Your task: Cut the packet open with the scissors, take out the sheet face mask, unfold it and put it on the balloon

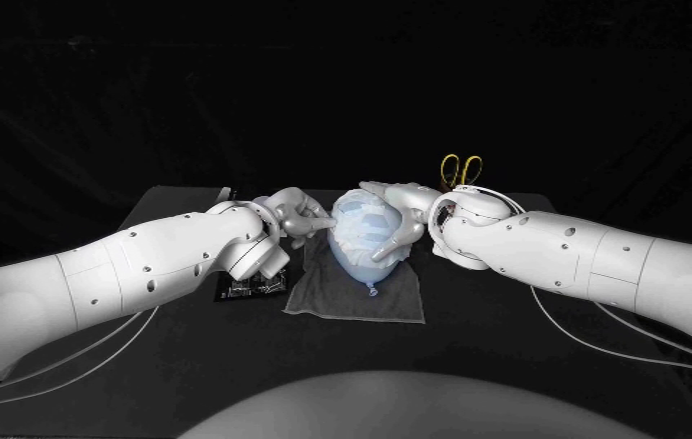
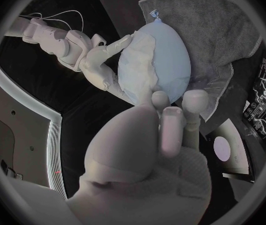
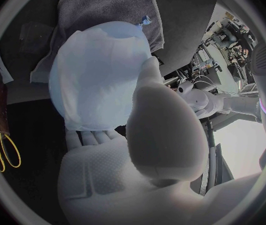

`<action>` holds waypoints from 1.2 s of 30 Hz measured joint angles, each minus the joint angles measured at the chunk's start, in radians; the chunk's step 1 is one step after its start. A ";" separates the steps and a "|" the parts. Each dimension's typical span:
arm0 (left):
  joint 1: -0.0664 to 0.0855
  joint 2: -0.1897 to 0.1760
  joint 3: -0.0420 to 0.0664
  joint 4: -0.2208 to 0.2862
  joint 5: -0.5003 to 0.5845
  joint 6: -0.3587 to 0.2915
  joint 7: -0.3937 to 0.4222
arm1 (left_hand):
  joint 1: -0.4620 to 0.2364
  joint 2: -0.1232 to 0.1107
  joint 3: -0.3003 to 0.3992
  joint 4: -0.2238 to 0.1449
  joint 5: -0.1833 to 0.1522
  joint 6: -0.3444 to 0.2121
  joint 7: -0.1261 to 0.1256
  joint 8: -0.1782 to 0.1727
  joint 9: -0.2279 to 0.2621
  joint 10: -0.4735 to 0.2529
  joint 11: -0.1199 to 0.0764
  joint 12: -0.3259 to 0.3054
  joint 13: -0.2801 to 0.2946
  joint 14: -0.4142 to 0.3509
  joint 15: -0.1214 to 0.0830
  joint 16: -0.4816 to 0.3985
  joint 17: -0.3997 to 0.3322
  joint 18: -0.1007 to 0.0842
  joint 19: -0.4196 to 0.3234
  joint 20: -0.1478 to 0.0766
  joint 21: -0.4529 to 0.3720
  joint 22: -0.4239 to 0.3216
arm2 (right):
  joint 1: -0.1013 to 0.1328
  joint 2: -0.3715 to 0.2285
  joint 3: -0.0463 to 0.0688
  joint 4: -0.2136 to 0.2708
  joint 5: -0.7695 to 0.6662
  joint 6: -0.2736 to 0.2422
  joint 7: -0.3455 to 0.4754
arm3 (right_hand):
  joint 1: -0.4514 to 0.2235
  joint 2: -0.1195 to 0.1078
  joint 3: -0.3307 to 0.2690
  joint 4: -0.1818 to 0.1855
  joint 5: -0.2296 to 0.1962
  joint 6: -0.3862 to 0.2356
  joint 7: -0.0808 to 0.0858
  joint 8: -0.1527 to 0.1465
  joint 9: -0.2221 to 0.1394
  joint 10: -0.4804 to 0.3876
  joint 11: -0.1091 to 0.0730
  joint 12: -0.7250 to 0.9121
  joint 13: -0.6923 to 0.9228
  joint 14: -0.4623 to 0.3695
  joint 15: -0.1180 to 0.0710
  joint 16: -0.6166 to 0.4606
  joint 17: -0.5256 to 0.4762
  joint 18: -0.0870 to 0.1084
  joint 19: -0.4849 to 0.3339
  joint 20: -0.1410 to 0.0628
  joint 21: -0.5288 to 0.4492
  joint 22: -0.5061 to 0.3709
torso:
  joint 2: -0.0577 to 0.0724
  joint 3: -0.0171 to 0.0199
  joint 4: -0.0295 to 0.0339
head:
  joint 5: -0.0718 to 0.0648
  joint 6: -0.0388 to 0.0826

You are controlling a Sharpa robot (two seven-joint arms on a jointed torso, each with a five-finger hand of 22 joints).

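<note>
Blk table (image 1: 433,359) w/ grey cloth (image 1: 325,301), packet (image 1: 257,287), scissors (image 1: 462,170).

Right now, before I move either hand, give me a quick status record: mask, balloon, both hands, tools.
mask: white sheet draped over the balloon, covering much of it
balloon: pale blue, lying on the grey cloth, knot toward the robot
left hand: fingers extended to the balloon's rounded end, pinching the mask's edge
right hand: cups the balloon, thumb and fingers against the mask
scissors: on the table beyond the right hand, untouched
packet: on the table beside the cloth, under the left arm
</note>
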 measured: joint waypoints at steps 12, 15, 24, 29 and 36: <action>0.000 -0.022 -0.002 -0.018 0.021 -0.007 0.003 | -0.309 -0.216 0.494 -0.087 -0.001 0.018 -0.005 0.055 0.003 0.043 -0.015 0.029 0.082 0.002 0.002 0.003 0.007 0.000 0.008 0.007 0.026 0.028 | 0.000 -0.002 0.000 0.001 0.000 0.000 -0.001 | 0.000 0.000 0.000 0.000 0.000 0.002 0.002 0.000 0.000 0.000 0.000 0.000 0.000 0.000 0.000 0.000 -0.001 0.000 0.000 0.000 0.000 0.000 | 0.000 0.0001 0.0004 | 0.001 0.000; 0.000 -0.026 -0.002 -0.021 0.021 -0.006 0.000 | -0.366 -0.224 0.574 -0.146 -0.001 0.014 -0.005 0.062 0.037 0.043 -0.015 0.029 0.092 0.002 0.002 0.002 0.007 0.000 0.011 0.004 0.032 0.035 | 0.000 -0.003 0.000 0.001 0.000 0.000 -0.002 | 0.000 0.000 0.000 0.000 0.000 0.002 0.002 0.000 0.000 0.000 0.000 0.000 0.000 0.000 0.000 0.000 -0.001 0.000 0.000 0.000 0.000 0.000 | 0.000 0.0000 0.0007 | 0.002 0.000; 0.000 -0.030 -0.003 -0.026 0.020 0.008 -0.010 | -0.466 -0.241 0.683 -0.233 0.008 0.010 -0.006 0.079 0.098 0.047 -0.011 0.037 0.115 0.002 0.002 0.006 0.007 0.000 0.025 0.004 0.046 0.053 | 0.000 -0.003 -0.001 0.002 0.000 0.000 -0.002 | 0.000 0.000 0.000 0.000 0.000 0.002 0.002 0.000 0.000 0.000 0.000 0.000 0.000 0.000 0.000 0.000 -0.001 0.000 0.000 0.000 0.000 0.000 | 0.000 -0.0002 0.0010 | 0.002 0.000; 0.000 -0.030 -0.003 -0.028 0.017 0.023 -0.019 | -0.467 -0.242 0.683 -0.233 0.008 0.010 -0.006 0.079 0.098 0.047 -0.011 0.037 0.115 0.001 0.002 0.006 0.007 0.000 0.025 0.004 0.046 0.053 | 0.000 -0.003 -0.001 0.003 0.000 0.000 -0.002 | 0.000 0.000 0.000 0.000 0.000 0.002 0.002 0.000 0.000 0.000 0.000 0.000 0.000 0.000 0.000 0.000 -0.002 0.000 0.000 0.000 0.000 0.000 | 0.000 -0.0001 0.0007 | 0.003 0.000; 0.000 -0.030 -0.004 -0.036 0.006 0.051 -0.041 | -0.518 -0.220 0.701 -0.277 0.008 -0.070 0.017 0.059 0.139 -0.068 -0.017 -0.119 -0.096 -0.002 0.010 -0.004 0.007 0.000 0.003 0.016 0.029 0.019 | 0.000 -0.003 -0.001 0.003 0.000 0.000 -0.002 | 0.000 0.000 0.000 0.000 0.000 0.002 0.001 0.000 0.000 0.000 0.000 0.000 0.000 0.000 0.000 0.000 -0.002 -0.001 0.000 0.000 0.000 0.000 | 0.000 0.0006 0.0000 | 0.001 0.000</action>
